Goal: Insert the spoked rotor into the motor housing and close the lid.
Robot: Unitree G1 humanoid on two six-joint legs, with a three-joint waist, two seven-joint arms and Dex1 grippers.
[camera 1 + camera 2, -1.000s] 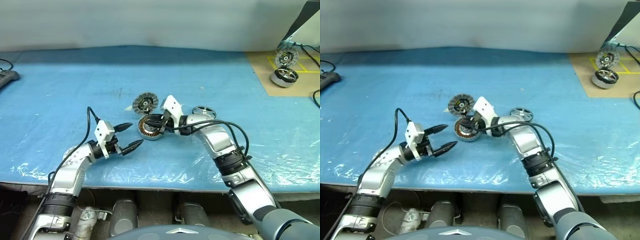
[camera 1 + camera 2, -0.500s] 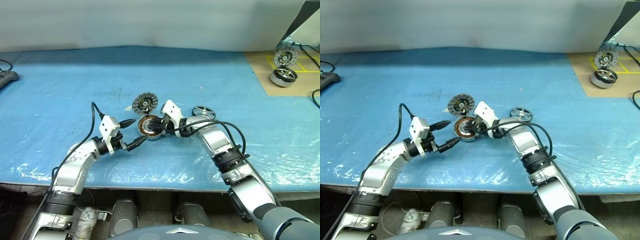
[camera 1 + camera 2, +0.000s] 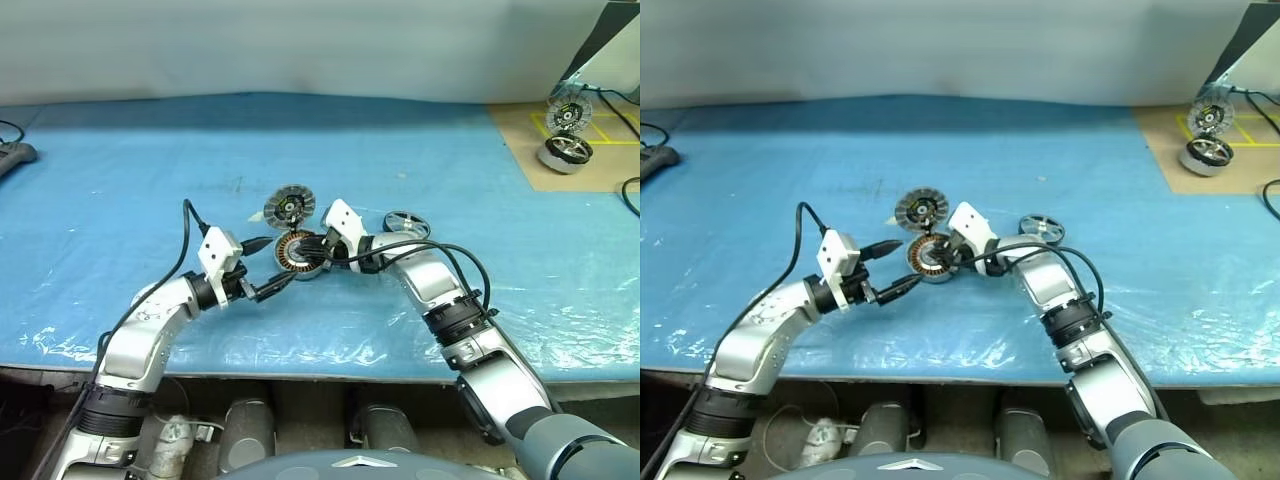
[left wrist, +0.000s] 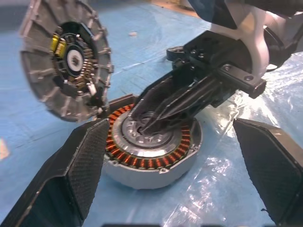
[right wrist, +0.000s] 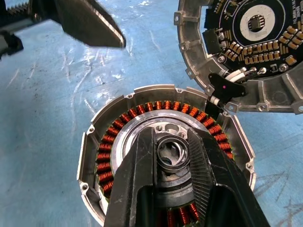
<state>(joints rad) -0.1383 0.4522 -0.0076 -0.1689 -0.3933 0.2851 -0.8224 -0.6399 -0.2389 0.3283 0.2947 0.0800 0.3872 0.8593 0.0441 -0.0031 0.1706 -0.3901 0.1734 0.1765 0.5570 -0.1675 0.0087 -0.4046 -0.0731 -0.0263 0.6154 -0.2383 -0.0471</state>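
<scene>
Right gripper pinches a small metal ring over the central hub of the motor housing at mid-frame, while the left gripper gapes wide just left of it.

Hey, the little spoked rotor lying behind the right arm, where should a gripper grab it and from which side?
The spoked rotor lies flat on the blue table cover, shaft up, apart from the motor housing. Probably best to come straight down from above and pinch the dark rim across its width, or the short central shaft. The right gripper is busy over the housing's hub, so the open left gripper seems freer.
</scene>
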